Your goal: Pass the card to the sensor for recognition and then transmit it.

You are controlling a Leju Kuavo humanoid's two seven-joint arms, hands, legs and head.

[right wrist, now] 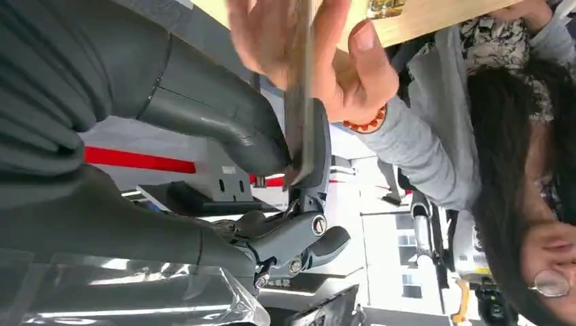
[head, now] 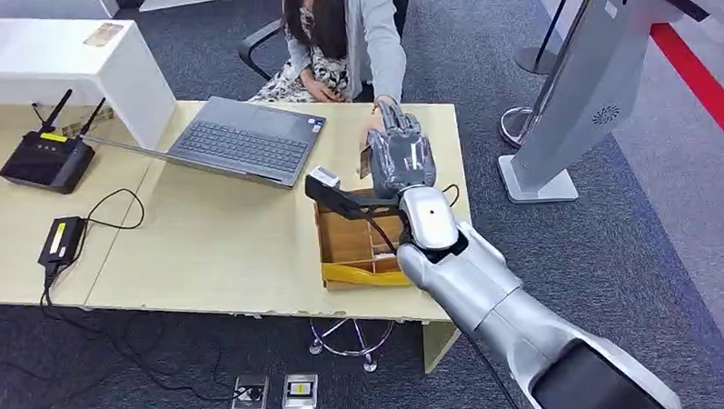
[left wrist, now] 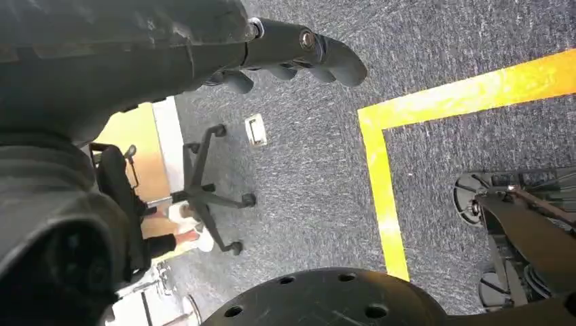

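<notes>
We found the card (right wrist: 299, 102) edge-on in the upper middle of the right wrist view, pinched between the thumb and a dark finger of our right hand (right wrist: 272, 146), while a person's hand (right wrist: 319, 58) closed on its far end. In the head view our right hand (head: 400, 153) sat just right of centre, above the wooden box (head: 353, 246) on the desk (head: 214, 237), with the card (head: 364, 161) peeping out at its left side. We judged the card thin, light, stiff and slick, best held by its flat faces near one short end, leaving the other end free for the taker. Our left hand (left wrist: 299, 58) hung toward the carpet at the top of its wrist view, fingers curled in around nothing.
</notes>
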